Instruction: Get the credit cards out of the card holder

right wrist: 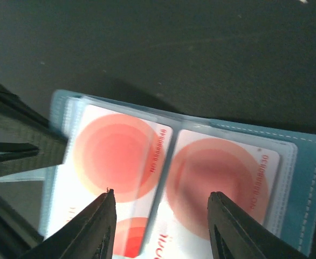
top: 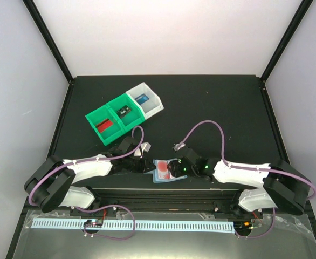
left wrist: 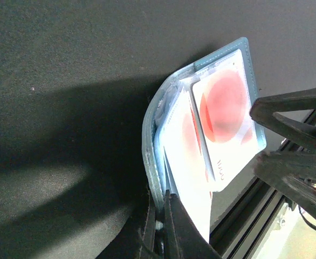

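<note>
The pale blue card holder (top: 161, 178) lies open at the near edge of the table, between the two grippers. My left gripper (left wrist: 160, 216) is shut on the holder's edge (left wrist: 150, 140). A white card with a round red mark (left wrist: 225, 108) shows in its sleeve. In the right wrist view the holder (right wrist: 309, 162) shows two such cards, one at the left (right wrist: 115, 156) and one at the right (right wrist: 217, 172). My right gripper (right wrist: 160, 202) is open and empty, just above these cards. The top view shows the left gripper (top: 147, 165) and the right gripper (top: 175, 169).
Joined bins stand at the back left: a green one (top: 105, 127) with a red card, a green one (top: 124, 111) with a black card, a white one (top: 143, 100) with a blue card. The table's near rail (left wrist: 266, 216) is close by.
</note>
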